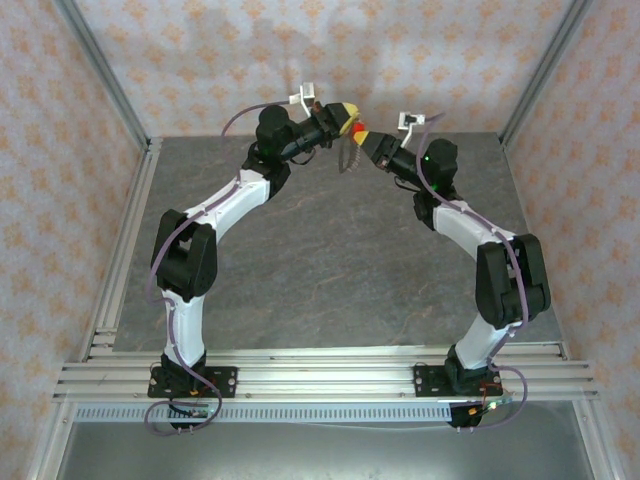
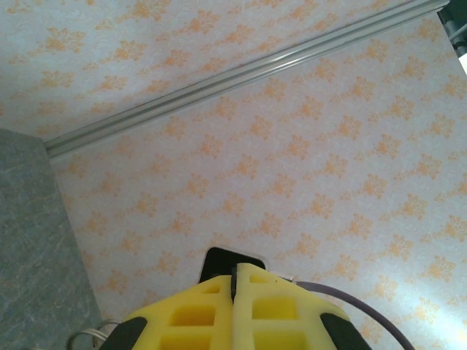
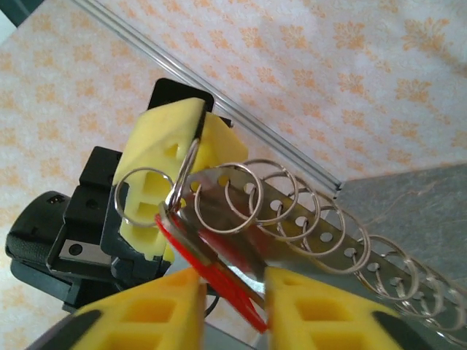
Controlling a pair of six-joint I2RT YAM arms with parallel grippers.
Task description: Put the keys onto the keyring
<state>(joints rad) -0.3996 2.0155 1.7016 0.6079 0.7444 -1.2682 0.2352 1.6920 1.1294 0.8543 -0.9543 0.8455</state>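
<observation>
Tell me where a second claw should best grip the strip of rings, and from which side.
Probably the perforated strip, on its bare lower band just past the left claw, pads on its flat faces, coming from the lower edge in the right wrist view. The rings thread the holes along the upper edge, and the far end hangs unsupported.

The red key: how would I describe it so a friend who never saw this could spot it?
Look above the far middle of the grey table, where the two arms' tips meet in the air. There the red key lies between the yellow fingers of the right gripper. It is the one bright red piece, beside the silvery keyring of wire rings that the left gripper pinches.
</observation>
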